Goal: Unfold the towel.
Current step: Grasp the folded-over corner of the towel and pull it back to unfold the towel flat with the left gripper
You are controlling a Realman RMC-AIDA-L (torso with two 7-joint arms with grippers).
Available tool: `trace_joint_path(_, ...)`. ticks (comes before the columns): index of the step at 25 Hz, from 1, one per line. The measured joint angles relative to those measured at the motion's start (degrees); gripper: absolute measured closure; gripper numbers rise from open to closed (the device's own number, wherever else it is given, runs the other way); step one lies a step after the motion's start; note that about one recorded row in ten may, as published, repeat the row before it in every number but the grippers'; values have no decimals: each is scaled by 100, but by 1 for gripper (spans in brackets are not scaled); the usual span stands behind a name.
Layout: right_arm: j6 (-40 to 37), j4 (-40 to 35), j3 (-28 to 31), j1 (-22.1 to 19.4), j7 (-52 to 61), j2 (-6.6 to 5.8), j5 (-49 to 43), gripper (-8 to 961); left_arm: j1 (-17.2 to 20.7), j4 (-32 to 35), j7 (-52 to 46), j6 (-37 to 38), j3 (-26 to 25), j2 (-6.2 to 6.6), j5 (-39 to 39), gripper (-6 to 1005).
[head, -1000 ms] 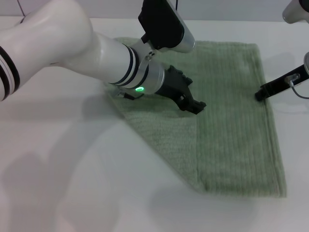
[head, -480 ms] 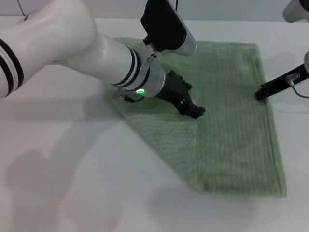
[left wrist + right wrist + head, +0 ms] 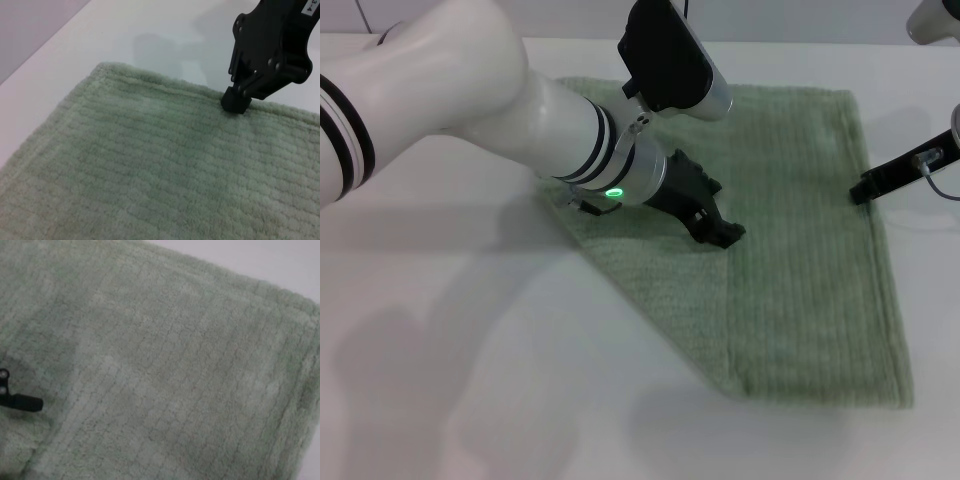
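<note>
Change since a second ago: left arm has drifted slightly toward the near side of the table; its gripper tip sits at nearly the same spot on the cloth. Right gripper and the cloth's outline look unchanged.

Towel: the towel [image 3: 800, 250] lies flat on the white table [image 3: 470, 380], pale sage-green, with ribbed lines. A straight fold edge runs toward the near side from just under the left gripper, and the near-left side is cut off diagonally where a layer is folded over, so the cloth is not fully spread.

Towel in wrist views: it fills most of the left wrist picture [image 3: 150, 175] and nearly all of the right wrist picture [image 3: 175, 365], hemmed edge showing along the table.

Left gripper: the left gripper [image 3: 720, 232] hangs low over the middle of the towel at the top end of the fold line, tip at or just above the cloth. Whether its claw is released or clenched I cannot tell; the fingers are seen end-on as one dark mass.

Right gripper: the right gripper [image 3: 861, 190] rests its tip on the towel's right hem, also seen from the left wrist [image 3: 236, 101]. Its claw is shut.

Containers: none seen.
</note>
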Motion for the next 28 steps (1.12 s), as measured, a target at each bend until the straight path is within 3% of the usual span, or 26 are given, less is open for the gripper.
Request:
trace_joint_path(7, 7, 2, -1, 0, -11, 0, 0, 955, 0, 1, -4, -4, 13, 0, 12, 382)
trace_joint_path(21, 55, 35, -10, -1, -13, 15, 1, 955, 31, 32, 4, 55, 16, 0, 32, 722)
trace_joint_path(28, 65, 51, 2, -1, -42, 18, -1, 954, 36, 48, 15, 132, -18, 0, 38, 818)
